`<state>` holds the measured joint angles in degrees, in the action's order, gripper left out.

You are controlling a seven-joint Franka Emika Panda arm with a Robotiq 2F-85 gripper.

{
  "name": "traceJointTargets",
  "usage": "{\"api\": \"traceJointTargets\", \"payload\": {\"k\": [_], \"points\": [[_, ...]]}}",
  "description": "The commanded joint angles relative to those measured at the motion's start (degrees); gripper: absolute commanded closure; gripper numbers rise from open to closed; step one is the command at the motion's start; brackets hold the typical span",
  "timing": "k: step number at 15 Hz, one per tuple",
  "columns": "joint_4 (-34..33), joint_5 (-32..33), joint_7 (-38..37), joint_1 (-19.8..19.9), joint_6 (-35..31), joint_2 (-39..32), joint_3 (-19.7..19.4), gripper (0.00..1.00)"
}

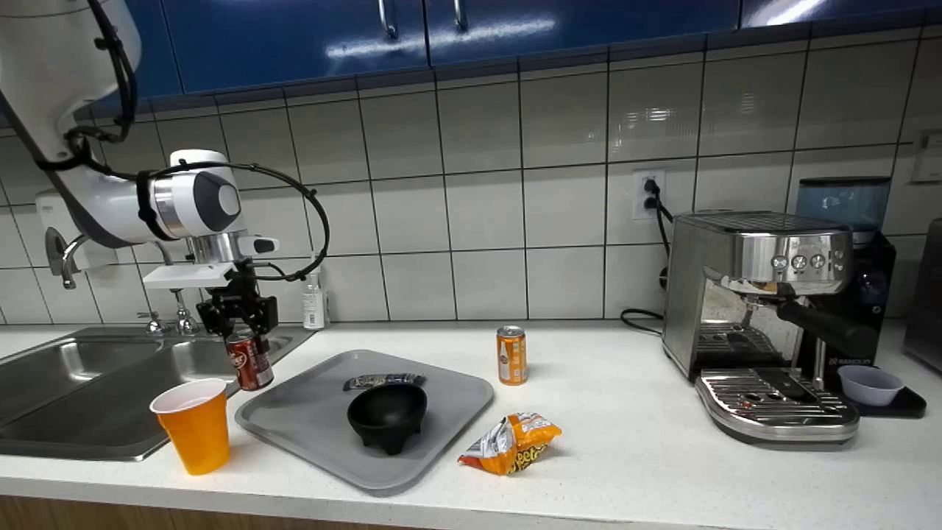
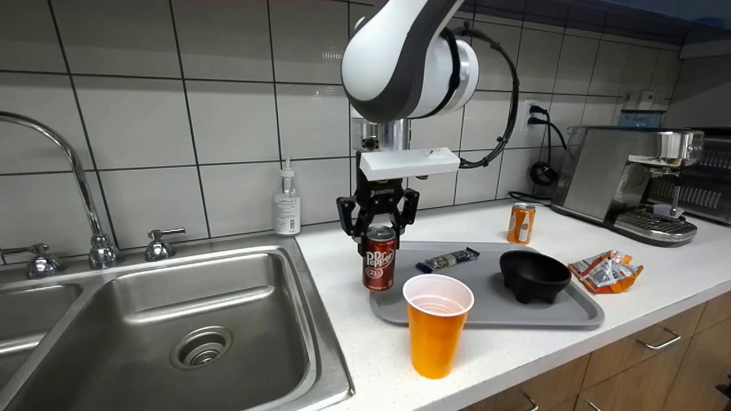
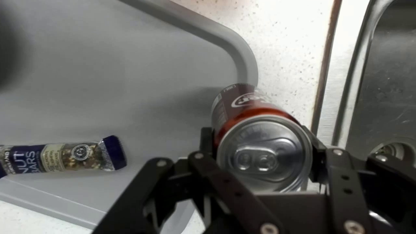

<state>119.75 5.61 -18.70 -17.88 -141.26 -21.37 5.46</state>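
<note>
Soda can, dark red and lettered Dr Pepper, is clamped in the claw, with the fingers pressed to opposite sides of its upper part. Its silver lid sits between the fingertips and shows in the wrist view, pull tab up; most of the body projects below them. In an exterior view it looks close to upright. It appears to hang off the surface, by the edge of the gray tray nearest the sink; exactly how high is hard to tell.

On the tray, a wrapped nut bar lies flat, to one side of the claw, and a black bowl stands on short feet, farther from the claw than the bar. An orange cup, pale inside, stands on the desk, near the soda can and just beside the tray. Across the tray from the claw, an orange can stands upright, and a crumpled orange-and-silver snack bag lies near it, both on the desk. Close to the tiled wall stands a clear pump bottle, just behind the sink's corner. Farther along the desk is a steel espresso machine.
</note>
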Motion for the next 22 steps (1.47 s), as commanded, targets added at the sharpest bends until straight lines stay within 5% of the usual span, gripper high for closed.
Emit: {"api": "traceJointTargets", "payload": {"k": [1,17,18,22], "points": [[-3.2,0.5,-0.2,-0.9,2.5,-1.4,0.9,0.62],[-11.8,-0.3,1.4,-3.4,4.7,-11.1,1.8,0.62],[-12.3,-0.2,1.6,-3.4,5.0,-11.1,1.8,0.12],[-12.3,-0.1,1.2,-3.3,4.8,-9.9,1.5,0.0]]}}
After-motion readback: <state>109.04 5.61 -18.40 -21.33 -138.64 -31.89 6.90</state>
